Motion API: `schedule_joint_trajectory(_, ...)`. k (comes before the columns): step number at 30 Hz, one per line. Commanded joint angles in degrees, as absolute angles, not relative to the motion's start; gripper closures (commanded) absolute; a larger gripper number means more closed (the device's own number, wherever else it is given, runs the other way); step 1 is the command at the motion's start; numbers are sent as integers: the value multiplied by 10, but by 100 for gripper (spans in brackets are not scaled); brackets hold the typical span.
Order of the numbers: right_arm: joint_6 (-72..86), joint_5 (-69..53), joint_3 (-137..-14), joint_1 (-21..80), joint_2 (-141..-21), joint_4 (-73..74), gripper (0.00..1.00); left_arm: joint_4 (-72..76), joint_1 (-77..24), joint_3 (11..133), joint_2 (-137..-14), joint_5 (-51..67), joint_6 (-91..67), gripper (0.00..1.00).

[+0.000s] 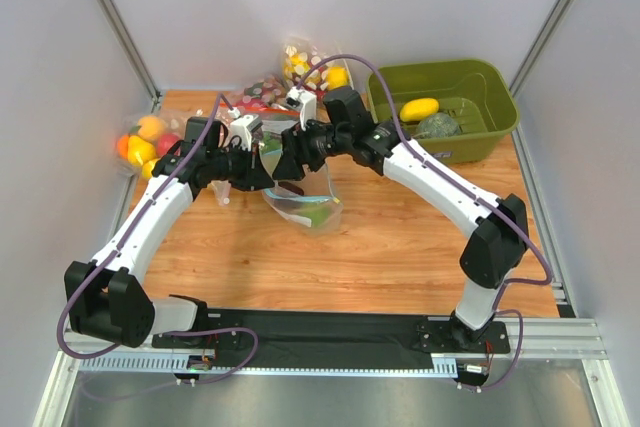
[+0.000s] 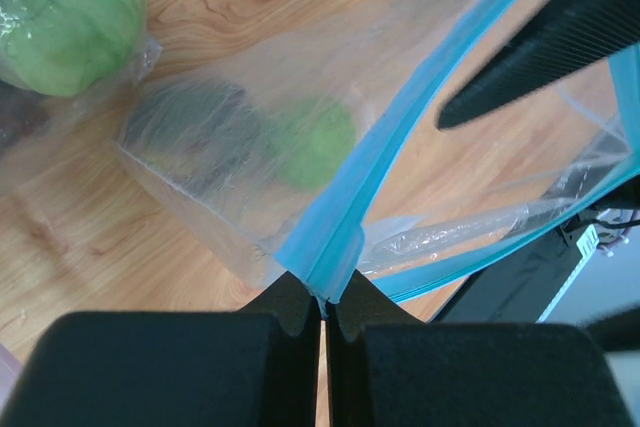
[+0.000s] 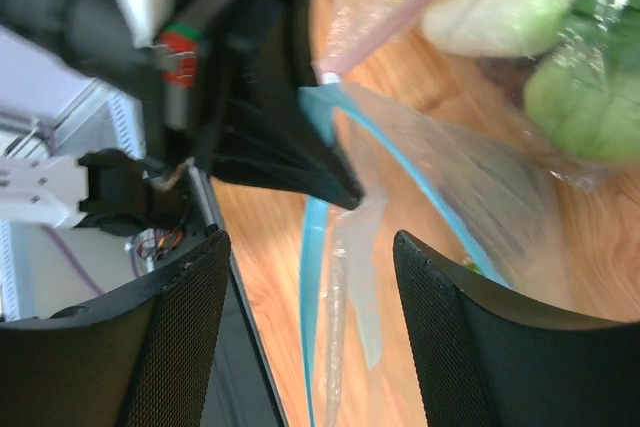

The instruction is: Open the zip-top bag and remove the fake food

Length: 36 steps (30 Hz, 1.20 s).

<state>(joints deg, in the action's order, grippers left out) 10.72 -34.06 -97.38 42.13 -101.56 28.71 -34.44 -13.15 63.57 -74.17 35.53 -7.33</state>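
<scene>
A lab test cell: plain grey walls (image 1: 60,67) box in a wooden surface (image 1: 400,247) on aluminium rails (image 1: 560,337).

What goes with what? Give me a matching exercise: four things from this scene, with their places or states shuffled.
Things:
1. left gripper
2. right gripper
3. yellow lemon
4. green ball

Places or states:
A. inside the zip-top bag
B. open, at the bag's mouth
C. in the green bin
D. shut on the bag's blue zipper strip

Pairs: 1-D, 2-B, 3-C, 4-A
</scene>
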Motion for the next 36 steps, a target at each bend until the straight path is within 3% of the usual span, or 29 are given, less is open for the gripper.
schedule_joint_trajectory(1,139,-258,-965,420,-1031,304,33,-331,-133,647,-734,364,-71,100)
schedule_joint_trajectory(16,130,-67,-928,447,-1097,359,37,-329,-134,644,-737,371,-75,100)
schedule_joint_trajectory(36,180,-27,-862,483,-1111,252,32,-330,-148,645,-745,370,-74,100)
